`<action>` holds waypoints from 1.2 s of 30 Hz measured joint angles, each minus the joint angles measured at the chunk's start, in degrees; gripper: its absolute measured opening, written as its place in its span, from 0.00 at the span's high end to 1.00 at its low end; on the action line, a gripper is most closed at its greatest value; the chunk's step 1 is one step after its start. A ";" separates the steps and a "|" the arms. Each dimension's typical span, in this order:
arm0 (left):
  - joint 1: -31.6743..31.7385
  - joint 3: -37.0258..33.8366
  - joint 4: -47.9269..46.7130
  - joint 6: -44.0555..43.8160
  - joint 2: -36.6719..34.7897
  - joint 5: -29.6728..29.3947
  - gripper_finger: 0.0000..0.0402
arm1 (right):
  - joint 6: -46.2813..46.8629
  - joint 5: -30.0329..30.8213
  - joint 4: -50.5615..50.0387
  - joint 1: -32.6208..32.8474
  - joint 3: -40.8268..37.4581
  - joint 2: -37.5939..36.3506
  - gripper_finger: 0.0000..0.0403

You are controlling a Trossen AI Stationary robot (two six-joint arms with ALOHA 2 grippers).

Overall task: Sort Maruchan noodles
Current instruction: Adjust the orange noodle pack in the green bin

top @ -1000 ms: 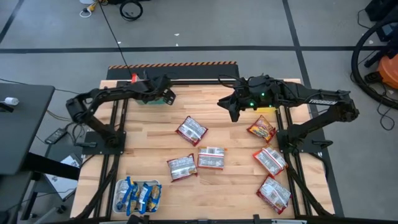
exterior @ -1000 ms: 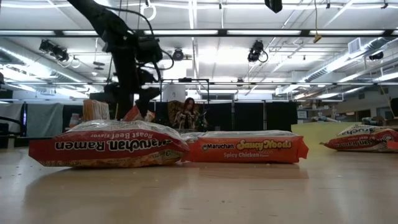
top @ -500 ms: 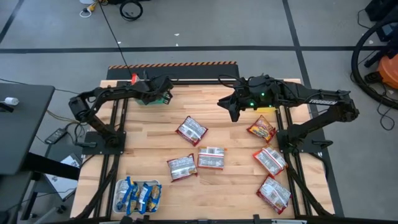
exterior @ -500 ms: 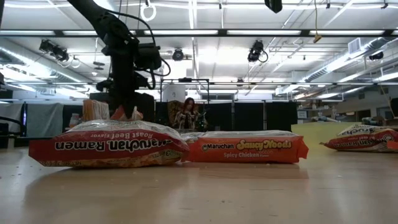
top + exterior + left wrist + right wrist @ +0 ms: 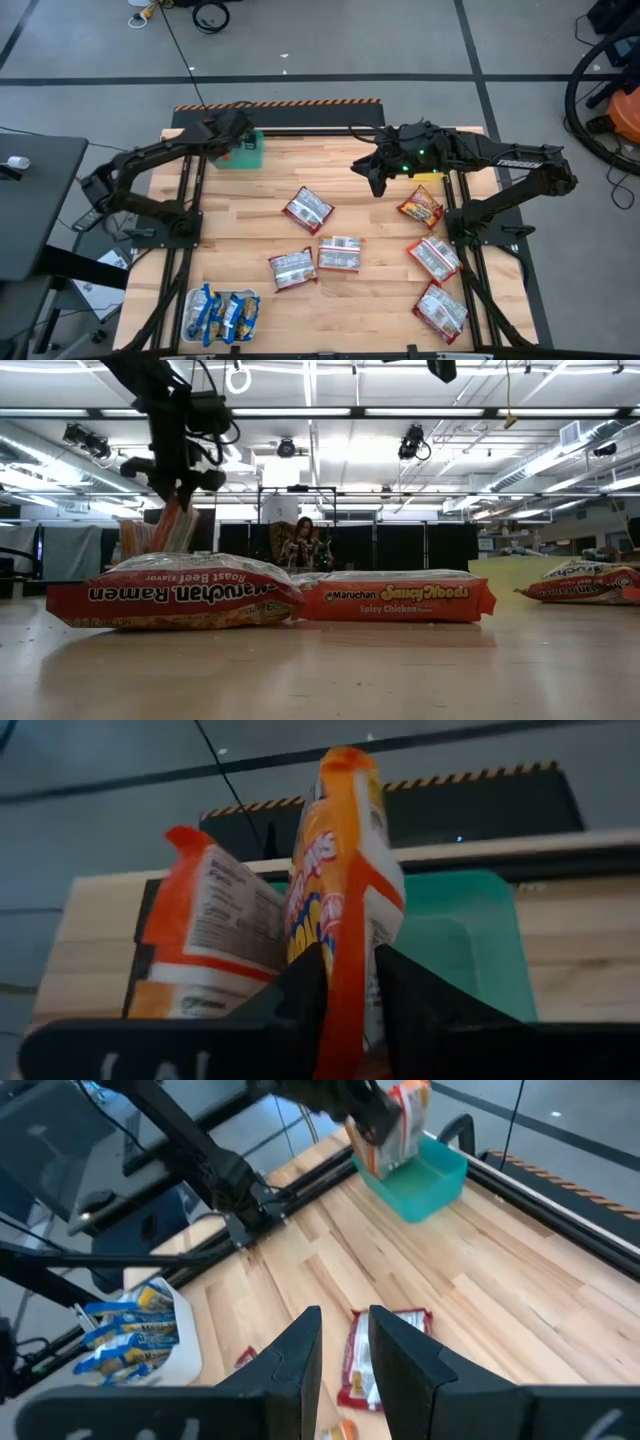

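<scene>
At the table's (image 5: 250, 320) near left corner a white tray (image 5: 192, 305) holds blue-and-yellow packets (image 5: 225, 313). Red-and-white packets (image 5: 293, 268) lie mid-table, beside an orange packet (image 5: 340, 254), and along the right edge. The right gripper (image 5: 377, 187) hangs over the far middle, fingers a little apart, holding nothing. At the far left corner, above the teal tray (image 5: 247, 157), the left gripper (image 5: 348, 982) is clamped on an upright orange noodle packet (image 5: 345, 870); a second orange packet (image 5: 205, 935) stands just beside it.
</scene>
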 joint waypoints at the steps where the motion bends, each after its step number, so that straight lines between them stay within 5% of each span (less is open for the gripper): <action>1: 0.24 0.00 -0.13 -1.24 -0.65 0.43 0.78 | 0.01 0.00 -0.64 0.00 0.00 0.00 0.77; 12: 5.88 -0.13 -1.60 5.68 -6.04 9.79 0.81 | 0.45 -0.04 -4.90 2.61 0.00 0.02 0.77; 18: 12.13 -11.55 11.77 7.42 -12.92 17.30 0.89 | 1.53 -0.02 -5.00 5.53 0.00 0.02 0.77; 24: 13.45 -17.89 21.25 9.56 -17.28 18.06 0.86 | 1.55 1.30 -4.96 7.17 0.00 0.02 0.77; 36: 11.22 -17.92 16.82 15.53 -16.55 14.73 0.76 | 3.58 2.82 -4.85 7.34 0.00 0.02 0.77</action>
